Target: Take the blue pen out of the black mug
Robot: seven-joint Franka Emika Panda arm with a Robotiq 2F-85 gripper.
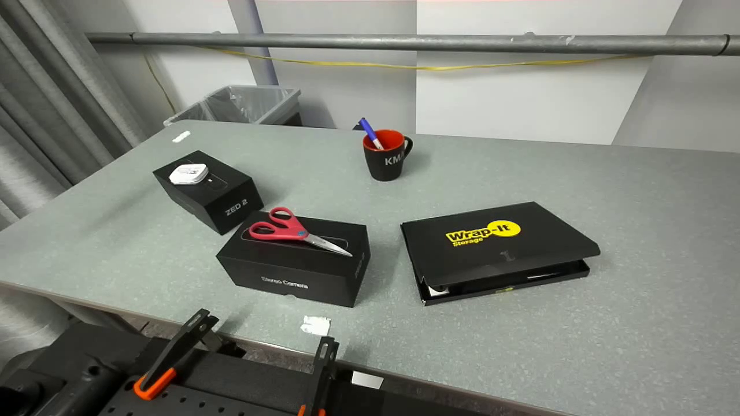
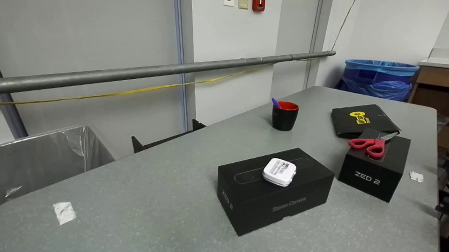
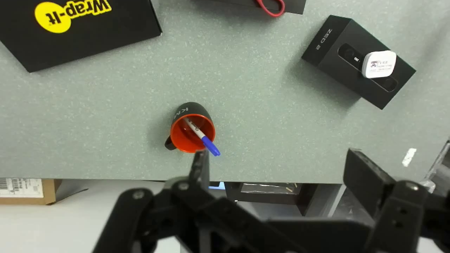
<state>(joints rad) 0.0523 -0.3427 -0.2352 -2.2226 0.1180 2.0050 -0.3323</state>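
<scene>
Wrist view: the hand (image 3: 278, 163) is spread wide, its fingers (image 3: 367, 181) well apart; the blue pen (image 3: 203, 137) leans inside the black mug (image 3: 183, 136), its blue cap (image 3: 211, 145) jutting out; in both exterior views the mug stands upright on the bench (image 1: 647, 260); two black boxes (image 1: 324, 283) carry, respectively, red-handled scissors (image 1: 295, 232) and a white case (image 1: 188, 174); a Wrap-It box (image 1: 497, 254) lies beside the scissors' box.

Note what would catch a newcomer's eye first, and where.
The black mug likely comes first, bright red inside, near the edge of the table, the blue pen leaning in it. Next might come red-handled scissors on a black box, then the yellow logo on the Wrap-It box.
</scene>
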